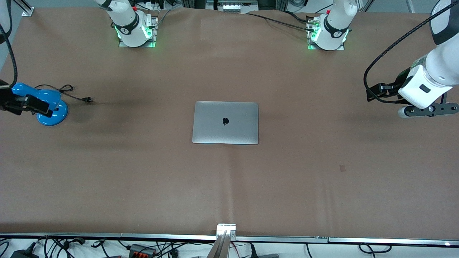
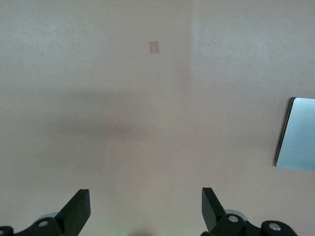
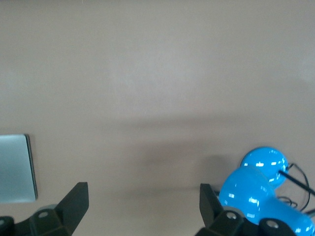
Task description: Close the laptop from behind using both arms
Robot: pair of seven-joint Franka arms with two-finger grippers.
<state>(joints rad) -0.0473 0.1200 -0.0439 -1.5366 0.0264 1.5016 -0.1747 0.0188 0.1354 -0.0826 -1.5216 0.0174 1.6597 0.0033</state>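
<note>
The laptop lies shut and flat at the middle of the table, its grey lid up with the dark apple logo showing. An edge of it shows in the left wrist view and in the right wrist view. My left gripper hangs open and empty over the table at the left arm's end, well apart from the laptop; it also shows in the left wrist view. My right gripper hangs open and empty at the right arm's end, beside a blue lamp; it also shows in the right wrist view.
A blue lamp with a black cord and plug stands at the right arm's end, close under my right gripper; it shows in the right wrist view. A small patch marks the brown table cover. The table's metal edge runs nearest the front camera.
</note>
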